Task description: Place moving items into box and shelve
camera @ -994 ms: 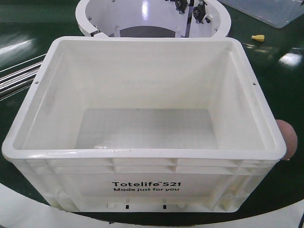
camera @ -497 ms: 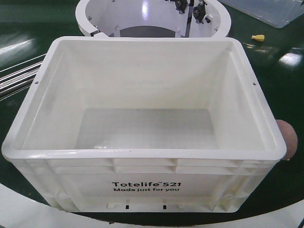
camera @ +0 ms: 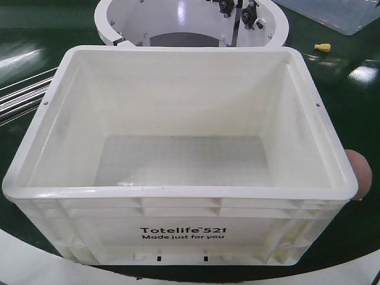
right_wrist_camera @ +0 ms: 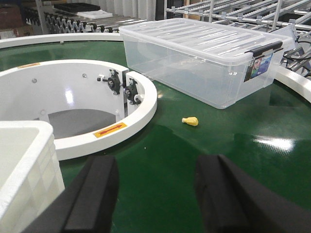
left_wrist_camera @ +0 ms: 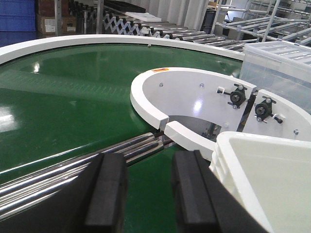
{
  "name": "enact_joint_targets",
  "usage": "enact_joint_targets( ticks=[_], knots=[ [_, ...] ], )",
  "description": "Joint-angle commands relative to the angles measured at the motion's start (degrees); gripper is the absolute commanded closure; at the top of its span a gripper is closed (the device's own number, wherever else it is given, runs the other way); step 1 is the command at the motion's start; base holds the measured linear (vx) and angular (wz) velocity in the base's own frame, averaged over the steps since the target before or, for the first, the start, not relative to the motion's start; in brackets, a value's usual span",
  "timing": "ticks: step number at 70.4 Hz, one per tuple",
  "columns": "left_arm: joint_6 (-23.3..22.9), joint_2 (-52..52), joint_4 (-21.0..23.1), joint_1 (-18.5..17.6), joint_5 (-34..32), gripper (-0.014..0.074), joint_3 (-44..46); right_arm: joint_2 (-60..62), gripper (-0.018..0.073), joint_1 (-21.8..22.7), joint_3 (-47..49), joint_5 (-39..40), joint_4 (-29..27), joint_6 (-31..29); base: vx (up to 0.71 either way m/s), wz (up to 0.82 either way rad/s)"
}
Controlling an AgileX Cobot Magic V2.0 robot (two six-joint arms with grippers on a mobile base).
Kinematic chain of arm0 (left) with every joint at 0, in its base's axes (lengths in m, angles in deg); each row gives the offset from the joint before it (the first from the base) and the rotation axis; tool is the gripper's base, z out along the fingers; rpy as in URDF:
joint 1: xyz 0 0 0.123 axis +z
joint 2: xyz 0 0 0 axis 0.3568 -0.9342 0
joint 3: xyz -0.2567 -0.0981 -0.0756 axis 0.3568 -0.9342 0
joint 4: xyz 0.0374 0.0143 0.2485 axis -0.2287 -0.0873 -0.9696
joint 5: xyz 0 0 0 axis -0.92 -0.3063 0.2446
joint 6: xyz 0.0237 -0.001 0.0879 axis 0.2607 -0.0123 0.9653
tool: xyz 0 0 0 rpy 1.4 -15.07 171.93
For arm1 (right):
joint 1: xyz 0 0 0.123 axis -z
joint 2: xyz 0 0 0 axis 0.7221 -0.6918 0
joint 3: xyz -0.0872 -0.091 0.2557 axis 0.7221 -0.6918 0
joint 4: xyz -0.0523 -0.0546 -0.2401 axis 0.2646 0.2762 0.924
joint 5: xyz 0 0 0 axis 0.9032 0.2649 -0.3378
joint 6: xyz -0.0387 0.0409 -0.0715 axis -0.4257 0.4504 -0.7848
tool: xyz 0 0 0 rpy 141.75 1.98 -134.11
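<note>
Three camera views of one instant, with the left arm idle and the right arm moving over the belt:

- Large white rectangular plastic crate [camera: 178, 196] with ribbed rim and black "Totelife 521" print is sitting on the glossy green belt surface [camera: 350, 89], printed side facing the front camera. Its floor is showing bare, so nothing is lying inside yet.
- Dusty pink-brown plush ball [camera: 360, 175] is resting on the green surface just beside the crate's right wall, near the front corner. The rim is hiding most of it, so contact with the wall cannot be told.
- Pale yellow ball is not showing in any view.
- Left gripper [left_wrist_camera: 148, 167] is hovering short of the crate's far left corner and the polished steel rollers [left_wrist_camera: 58, 170]. Its black padded fingers are standing apart with nothing between them, judged a waiting pose that is leaving the crate mouth unobstructed.
- Right gripper [right_wrist_camera: 156, 170] is hanging short of the crate's far right corner, its fingers spread wide and empty, presumably ready for something ball-sized.
- Tiny yellow cap-like piece [right_wrist_camera: 190, 121] is lying alone between the white ring-shaped hub [right_wrist_camera: 116, 128] and the clear lidded plastic tub [right_wrist_camera: 204, 63]. It is no part of the load.
- Judgement: loading is not yet begun. The right arm is looking the likelier one for the pink-brown ball, which is lying on its side, though a ball tucked close to the wall may be leaving little room for a finger.
</note>
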Motion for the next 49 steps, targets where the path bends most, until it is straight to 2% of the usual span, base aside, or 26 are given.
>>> enact_joint_targets(
  ticks=[1, 20, 28, 38, 44, 49],
  knots=[
    [-0.1, 0.8, 0.6, 0.0, -0.9, 0.0217, 2.2, -1.9, 0.0104, 0.3, 3.0, 1.2, -1.1, 0.1, 0.00, 0.00],
    [-0.1, 0.8, 0.5, 0.0, 0.0, 0.0217, 2.2, -15.1, 0.0139, 0.5, 13.7, -2.8, -1.8, 6.0, 0.00, 0.00],
    [-0.1, 0.8, 0.5, 0.0, 0.2, 0.0217, 2.2, -21.0, 0.0139, 5.8, 18.0, -9.4, -1.4, 10.8, 0.00, 0.00],
    [-0.1, 0.8, 0.5, 0.0, 0.2, 0.0217, 2.2, -26.7, 0.0139, 12.7, 21.0, -19.8, 7.6, 10.8, 0.00, 0.00],
    [-0.1, 0.8, 0.5, 0.0, 0.2, 0.0217, 2.2, -30.0, 0.0139, 14.2, 21.6, -29.1, 12.8, 9.6, 0.00, 0.00],
    [-0.1, 0.8, 0.5, 0.0, 0.2, 0.0217, 2.2, -32.8, 0.0139, 14.3, 21.6, -34.1, 13.5, 7.7, 0.00, 0.00]
  ],
)
